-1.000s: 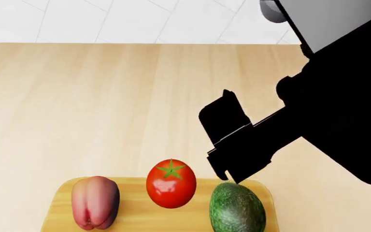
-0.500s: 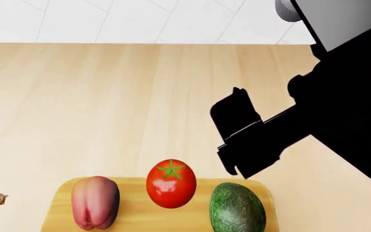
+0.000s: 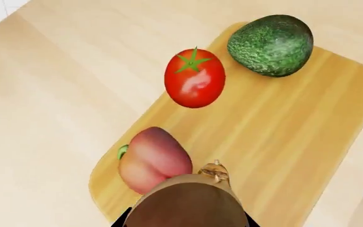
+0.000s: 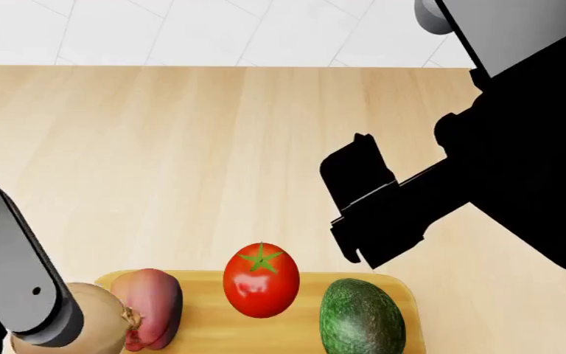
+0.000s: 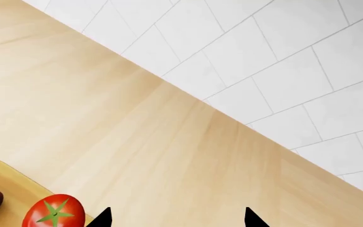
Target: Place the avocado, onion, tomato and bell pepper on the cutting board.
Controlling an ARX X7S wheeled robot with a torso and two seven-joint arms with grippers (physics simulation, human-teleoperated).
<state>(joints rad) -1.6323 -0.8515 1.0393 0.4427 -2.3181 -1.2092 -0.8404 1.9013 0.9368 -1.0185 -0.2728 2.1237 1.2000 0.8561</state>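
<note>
My left gripper (image 4: 71, 324) is shut on the tan onion (image 4: 101, 328) and holds it over the left end of the golden cutting board (image 4: 204, 328), right next to the pinkish bell pepper (image 4: 155, 302). In the left wrist view the onion (image 3: 188, 203) fills the near edge above the board (image 3: 295, 123). The bell pepper (image 3: 153, 158), red tomato (image 3: 194, 78) and dark green avocado (image 3: 270, 45) lie on the board. In the head view the tomato (image 4: 261, 280) and avocado (image 4: 362, 317) sit side by side. My right gripper (image 4: 357, 210) is open and empty, above and behind the avocado.
The pale wooden countertop (image 4: 165, 147) runs back to a white tiled wall (image 4: 214, 29). The right wrist view shows the countertop (image 5: 168, 156), the wall (image 5: 263, 71), the tomato (image 5: 53, 212) and a board corner (image 5: 11, 182).
My left arm has come into the head view from the lower left, carrying the onion rightward over the board's left end. My right gripper lifted up and away from the avocado, then stayed.
</note>
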